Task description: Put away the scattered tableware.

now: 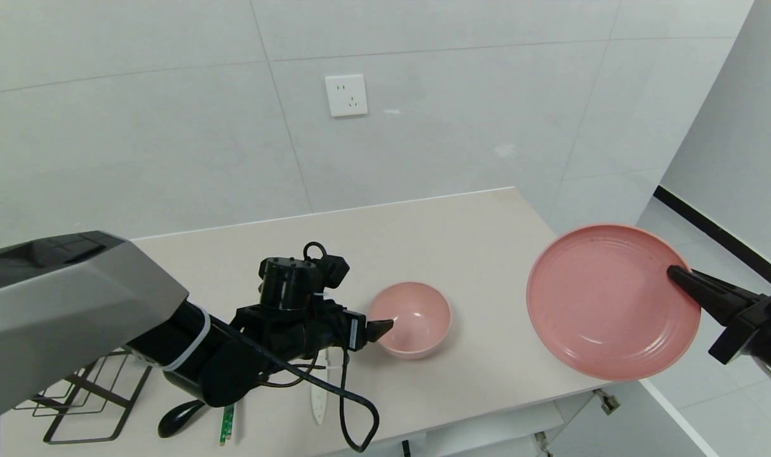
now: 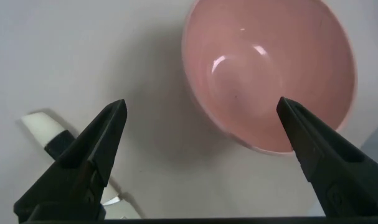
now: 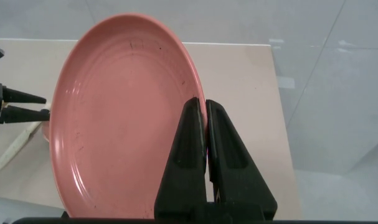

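A pink bowl [image 1: 411,317] stands upright on the beige table [image 1: 474,241], near its middle. My left gripper [image 1: 383,326] is open at the bowl's near-left rim, and in the left wrist view its fingers [image 2: 108,134] straddle table and bowl [image 2: 269,62] with nothing between them. My right gripper [image 1: 677,277] is shut on the rim of a pink plate [image 1: 608,298], which hangs tilted in the air over the table's right edge. In the right wrist view the jaws pinch the plate [image 3: 120,106] at its rim, with the right gripper [image 3: 206,118] closed tight.
A white knife [image 1: 319,393], a black spoon [image 1: 177,416] and a green utensil [image 1: 227,423] lie near the table's front edge under my left arm. A black wire rack [image 1: 87,397] stands at the front left. The tiled wall rises behind the table.
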